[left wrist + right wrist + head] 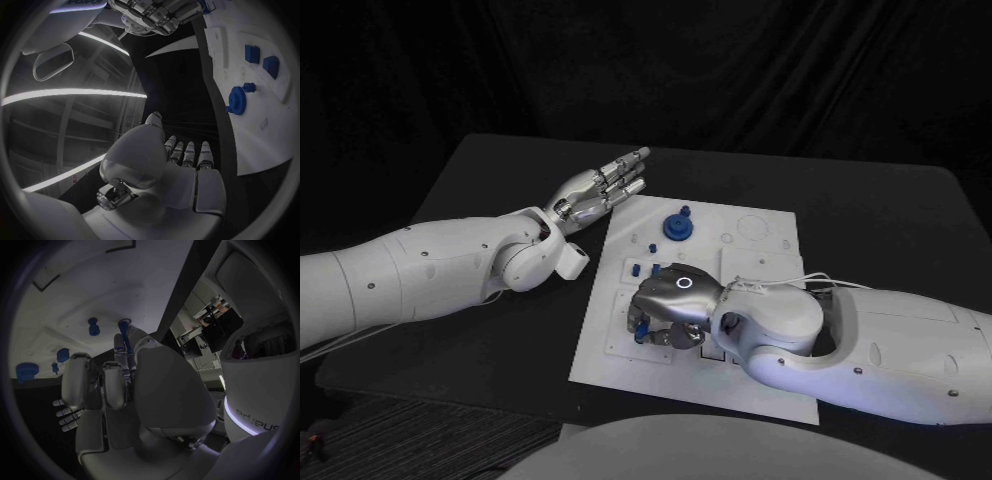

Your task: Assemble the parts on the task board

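pinching a small stiff blue plastic peg (124, 332) at the white task board's (762, 260) seven o'clock, right hand (678, 305) should grip its shank; left hand (600, 186) spread flat.

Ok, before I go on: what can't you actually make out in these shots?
- Head view: the right hand covers the near part of the white board, so whatever sits under its palm is hidden.
- Right wrist view: the blue peg shows between the hand's thumb and finger; how firm the grip is cannot be confirmed.
- Left wrist view: the blue gear shows, but the board's small holes are too small to read.
- The left hand hovers, holding nothing.
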